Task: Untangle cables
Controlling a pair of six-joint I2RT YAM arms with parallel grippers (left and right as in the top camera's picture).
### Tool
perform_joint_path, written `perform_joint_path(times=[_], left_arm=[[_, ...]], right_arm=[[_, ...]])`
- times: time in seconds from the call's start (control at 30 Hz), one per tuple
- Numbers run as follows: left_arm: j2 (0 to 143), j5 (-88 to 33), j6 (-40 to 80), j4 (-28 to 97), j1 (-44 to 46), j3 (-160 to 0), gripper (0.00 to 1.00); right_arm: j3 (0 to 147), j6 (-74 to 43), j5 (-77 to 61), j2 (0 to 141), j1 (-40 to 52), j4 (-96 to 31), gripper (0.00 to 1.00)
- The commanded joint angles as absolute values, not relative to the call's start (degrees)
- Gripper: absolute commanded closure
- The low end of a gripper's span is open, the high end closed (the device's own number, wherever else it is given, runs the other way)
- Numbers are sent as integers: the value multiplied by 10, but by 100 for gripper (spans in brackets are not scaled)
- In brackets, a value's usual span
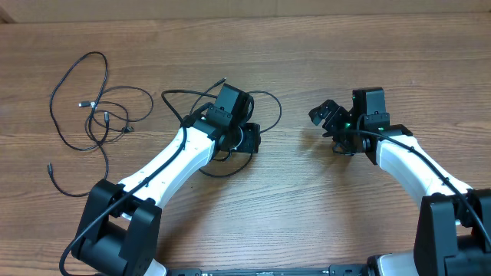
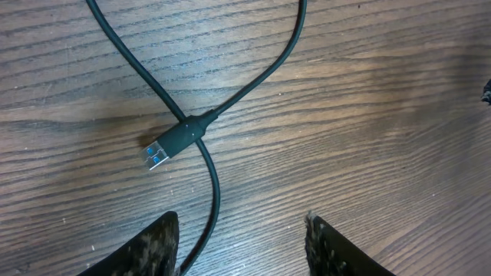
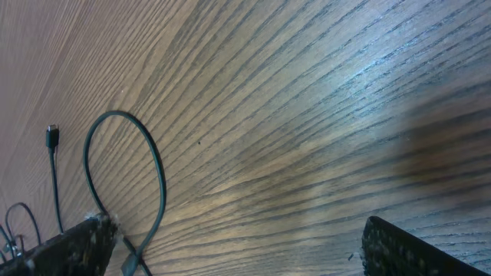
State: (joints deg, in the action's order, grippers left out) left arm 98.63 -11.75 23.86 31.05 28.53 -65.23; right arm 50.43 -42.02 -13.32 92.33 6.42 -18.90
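Observation:
Thin black cables lie in two groups on the wooden table. One tangle of loops with small plugs (image 1: pixel 96 115) lies at the far left. A second cable (image 1: pixel 265 103) loops around the middle, under my left gripper (image 1: pixel 242 138). In the left wrist view its USB plug (image 2: pixel 165 147), blue inside, lies on a crossing of two black strands. One strand (image 2: pixel 212 201) runs down between the spread fingers, close to the left fingertip (image 2: pixel 157 245). My left gripper (image 2: pixel 242 247) is open and pinches nothing. My right gripper (image 1: pixel 331 126) stands wide open over bare wood, right of that loop (image 3: pixel 126 165).
A loose cable end with a small plug (image 1: pixel 51 168) lies at the front left. The table's far edge (image 1: pixel 245 17) runs along the top. The right wrist view shows a small connector (image 3: pixel 52 136) left of the loop.

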Motion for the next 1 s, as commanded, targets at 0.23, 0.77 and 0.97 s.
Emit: perform_joint_path(times=[0.23,0.77,0.97], left_arm=[[982,-101,241,310,290,-649,46],[1017,-101,241,309,290,-649,45],[1058,-99,241,297,290,-649,44]], right_arm=[[502,-422,-136,927,63,-185,0],[502,-422,-136,927,63,-185,0],[502,-422,-136,927,63,-185,0]])
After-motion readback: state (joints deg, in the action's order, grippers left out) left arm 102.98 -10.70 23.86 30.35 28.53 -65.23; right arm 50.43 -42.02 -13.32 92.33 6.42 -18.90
